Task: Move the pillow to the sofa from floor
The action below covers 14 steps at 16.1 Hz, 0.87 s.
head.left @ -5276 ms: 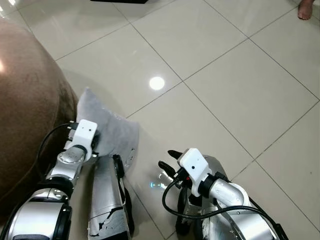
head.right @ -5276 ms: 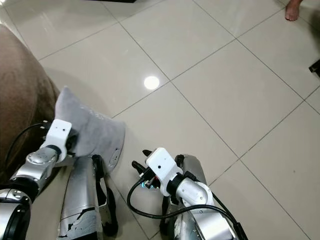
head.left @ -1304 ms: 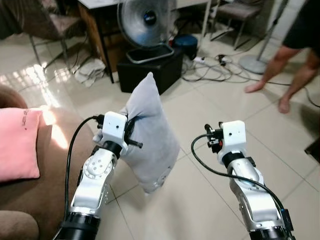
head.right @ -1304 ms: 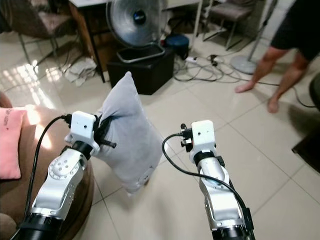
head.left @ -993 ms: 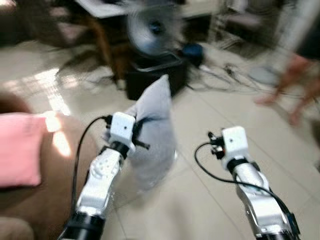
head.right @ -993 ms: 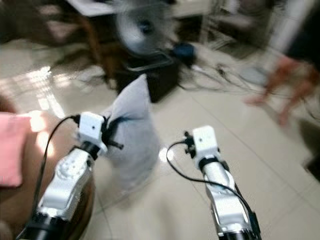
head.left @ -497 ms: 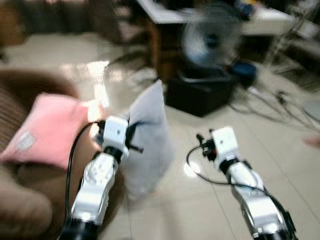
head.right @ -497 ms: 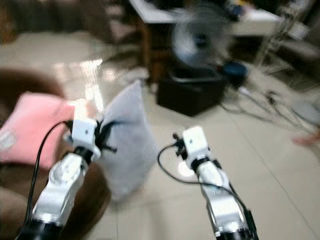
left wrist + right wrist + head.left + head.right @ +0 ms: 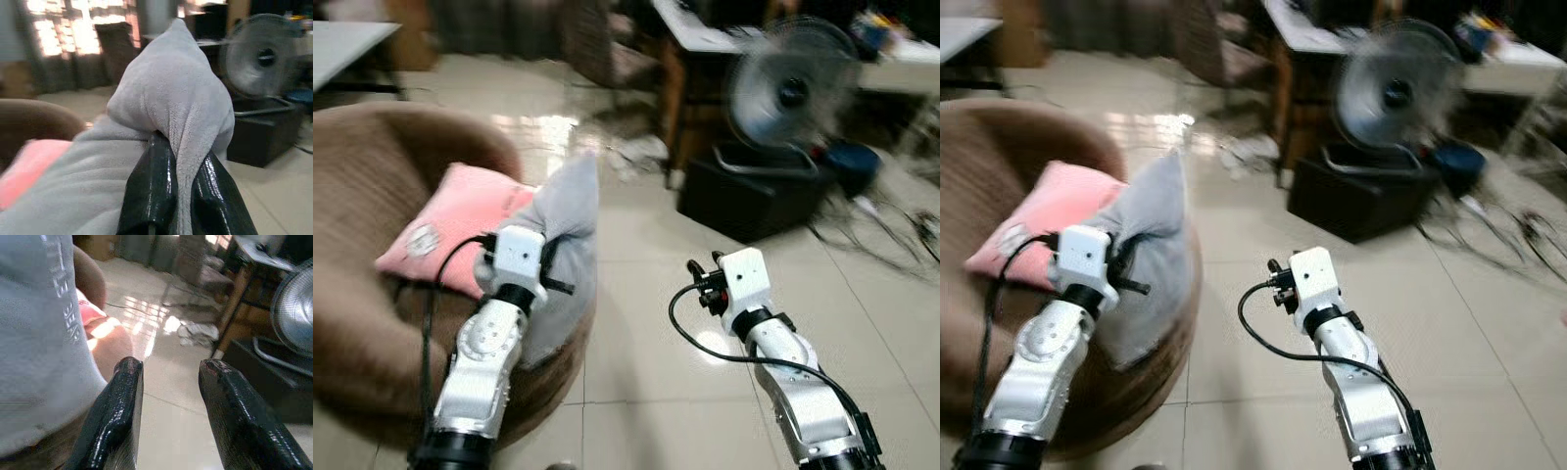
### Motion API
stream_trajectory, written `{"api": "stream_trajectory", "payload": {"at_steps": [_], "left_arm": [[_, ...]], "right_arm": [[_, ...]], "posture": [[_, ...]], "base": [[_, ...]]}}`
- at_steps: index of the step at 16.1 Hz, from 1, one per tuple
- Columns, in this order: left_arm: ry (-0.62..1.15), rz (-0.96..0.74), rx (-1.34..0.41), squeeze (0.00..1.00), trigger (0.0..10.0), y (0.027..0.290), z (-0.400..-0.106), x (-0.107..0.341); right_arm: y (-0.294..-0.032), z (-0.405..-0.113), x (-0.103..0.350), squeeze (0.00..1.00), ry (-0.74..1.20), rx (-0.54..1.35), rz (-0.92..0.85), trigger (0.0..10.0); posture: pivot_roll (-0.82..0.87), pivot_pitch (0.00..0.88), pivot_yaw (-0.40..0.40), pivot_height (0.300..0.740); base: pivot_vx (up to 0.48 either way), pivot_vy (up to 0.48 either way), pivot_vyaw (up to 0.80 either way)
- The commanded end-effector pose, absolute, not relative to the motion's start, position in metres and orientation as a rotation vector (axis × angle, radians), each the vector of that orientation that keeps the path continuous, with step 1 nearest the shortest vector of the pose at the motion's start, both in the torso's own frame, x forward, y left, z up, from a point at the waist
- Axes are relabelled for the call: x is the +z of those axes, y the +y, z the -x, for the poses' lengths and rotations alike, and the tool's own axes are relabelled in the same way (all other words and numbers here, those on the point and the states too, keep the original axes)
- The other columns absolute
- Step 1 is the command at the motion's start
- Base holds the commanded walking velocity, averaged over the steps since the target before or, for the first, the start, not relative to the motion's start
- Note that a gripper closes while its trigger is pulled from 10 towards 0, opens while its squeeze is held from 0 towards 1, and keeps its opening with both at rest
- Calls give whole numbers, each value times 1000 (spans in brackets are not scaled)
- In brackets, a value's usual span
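Above the brown sofa [image 9: 372, 294], from the head, the left end effector [image 9: 553, 269] lifts the grey pillow [image 9: 566, 245] beside a pink cushion [image 9: 450, 235]. Left wrist: fingers [image 9: 151, 196] clenched on pillow fabric. Right wrist: right end effector [image 9: 168, 382] spread, holding nothing.

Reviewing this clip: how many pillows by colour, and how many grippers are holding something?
Grey pillow: 1, pinched in the left gripper
Pink pillow: 1, lying on the brown sofa
Grippers holding something: 1 (right gripper open, holding nothing)
Total pillows: 2
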<state>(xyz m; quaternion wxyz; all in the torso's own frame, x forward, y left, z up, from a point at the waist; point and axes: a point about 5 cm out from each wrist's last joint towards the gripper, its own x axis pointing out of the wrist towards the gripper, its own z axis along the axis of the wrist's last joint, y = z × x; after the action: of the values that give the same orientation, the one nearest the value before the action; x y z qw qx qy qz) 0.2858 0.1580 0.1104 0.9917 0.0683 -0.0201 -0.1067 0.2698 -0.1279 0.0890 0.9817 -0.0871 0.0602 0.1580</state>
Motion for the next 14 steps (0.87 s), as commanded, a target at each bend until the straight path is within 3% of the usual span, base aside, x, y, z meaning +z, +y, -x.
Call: {"api": "stream_trajectory", "payload": {"at_steps": [1, 6, 8, 11, 14], "left_arm": [[-100, -139, -232, 0, 10000, 149, -289, 124], [-100, -159, -225, 0, 10000, 148, -290, 125], [-86, -130, -214, 0, 10000, 148, -292, 124], [-84, -116, -208, 0, 10000, 150, -295, 126], [-87, -111, -207, 0, 10000, 150, -296, 127]], "right_arm": [[-134, -273, 92, 0, 112, 302, 189, 10000], [-135, -274, 92, 0, 114, 292, 193, 10000], [-137, -274, 91, 0, 117, 274, 205, 10000], [-141, -275, 88, 0, 141, 237, 186, 10000], [-141, -275, 89, 0, 138, 235, 183, 10000]], "posture": [[23, 0, -19, 740], [20, 0, -19, 740], [19, 0, -17, 740], [19, 0, -15, 740], [21, 0, -13, 740]], "base": [[0, -480, 800], [0, -463, 800], [0, -126, 756], [0, 0, 0], [391, 0, 0]]}}
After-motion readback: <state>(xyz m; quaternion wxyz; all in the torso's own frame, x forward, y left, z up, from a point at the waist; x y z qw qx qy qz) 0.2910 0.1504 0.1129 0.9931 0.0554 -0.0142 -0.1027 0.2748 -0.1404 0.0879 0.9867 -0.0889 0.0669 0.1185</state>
